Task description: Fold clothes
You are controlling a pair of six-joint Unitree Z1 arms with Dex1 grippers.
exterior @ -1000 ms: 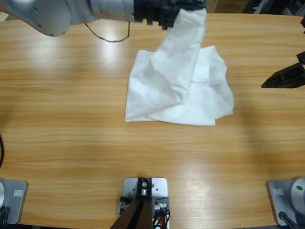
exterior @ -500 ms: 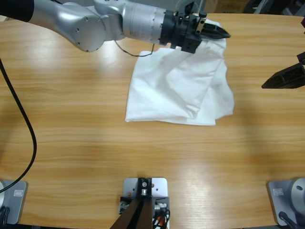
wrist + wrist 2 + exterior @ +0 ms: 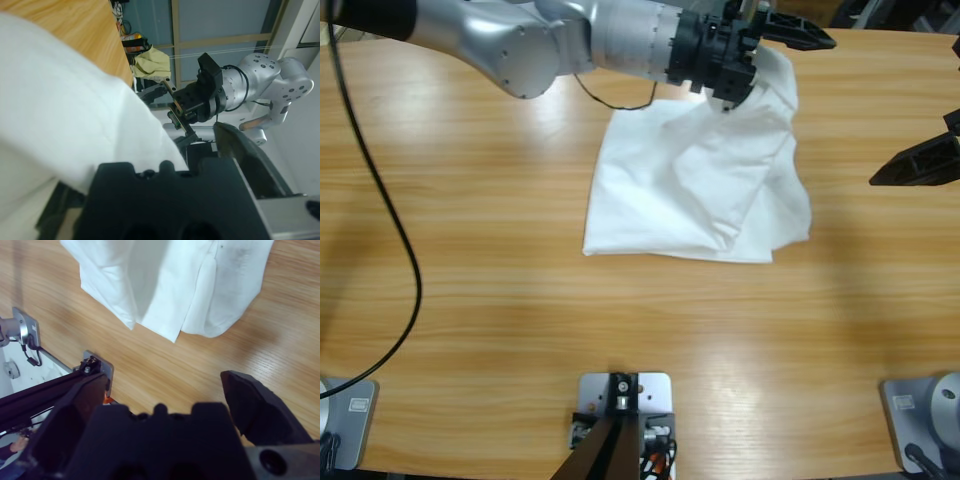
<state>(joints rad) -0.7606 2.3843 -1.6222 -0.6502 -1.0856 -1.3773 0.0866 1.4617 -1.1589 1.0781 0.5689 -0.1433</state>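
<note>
Your white T-shirt (image 3: 705, 185) is lying crumpled in a loose, part-folded heap on the wooden table (image 3: 470, 280), a little right of the middle and toward the far edge. Its near edge is sitting fairly straight, while the upper right corner is bunching up under the left gripper (image 3: 790, 30).

Your left arm (image 3: 550, 35) is coming in from the upper left corner and reaching across the top of the shirt. Its jaws are standing apart: in the left wrist view one black jaw is showing clear on the right with a gap beside it, and the white fabric is filling the left of that view, lying against the gripper's body. You are not seeing cloth pinched between the jaws.

Your right gripper (image 3: 915, 162) is hanging at the right edge of the table, well apart from the shirt. Its jaws are spread wide with only bare wood between them, and the shirt's folded edges are lying beyond it.

No lettering, label or brand is readable on the shirt in any view. A dark speck is showing on the fabric in the right wrist view, too small to read.
</note>
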